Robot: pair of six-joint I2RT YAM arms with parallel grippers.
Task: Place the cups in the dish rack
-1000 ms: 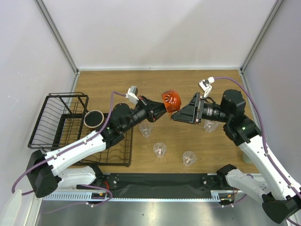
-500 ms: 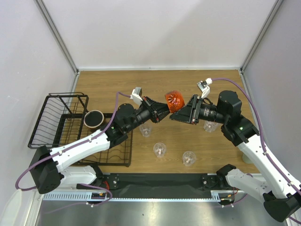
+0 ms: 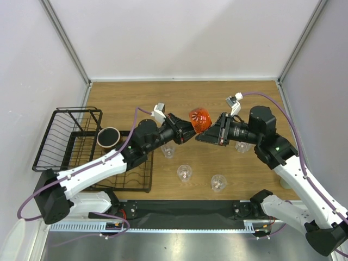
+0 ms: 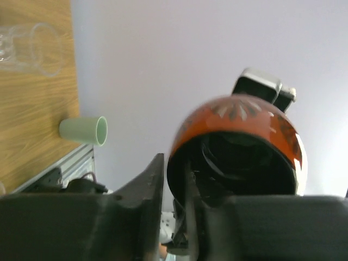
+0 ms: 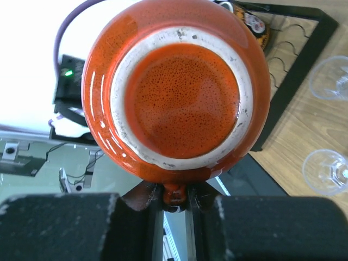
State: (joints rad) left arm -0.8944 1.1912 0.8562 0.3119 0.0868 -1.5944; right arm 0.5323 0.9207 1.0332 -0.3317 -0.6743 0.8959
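The orange-red cup (image 3: pixel 199 117) hangs in mid-air over the table's middle, between my two grippers. My right gripper (image 3: pixel 206 131) is shut on the small handle under the cup's base (image 5: pixel 179 81); in the right wrist view its fingertips (image 5: pixel 176 191) pinch that nub. My left gripper (image 3: pixel 190 130) has its fingers either side of the rim; in the left wrist view the cup's dark inside (image 4: pixel 239 149) faces me and a thin gap shows between the outer finger (image 4: pixel 151 190) and the wall, so the left gripper (image 4: pixel 174 166) is slightly open. The black wire dish rack (image 3: pixel 60 142) lies at the left with a dark mug (image 3: pixel 109 137) in it.
Several clear tumblers stand on the wood: one (image 3: pixel 168 150) under the left gripper, one (image 3: pixel 185 173) and one (image 3: pixel 218 182) nearer the front, one (image 3: pixel 243 145) under the right arm. A mint-green cup (image 4: pixel 84 130) lies at the right table edge.
The right gripper came in from wide open and shut on the cup's handle. The left gripper, shut on the rim before, has loosened. The cup shifted slightly right.
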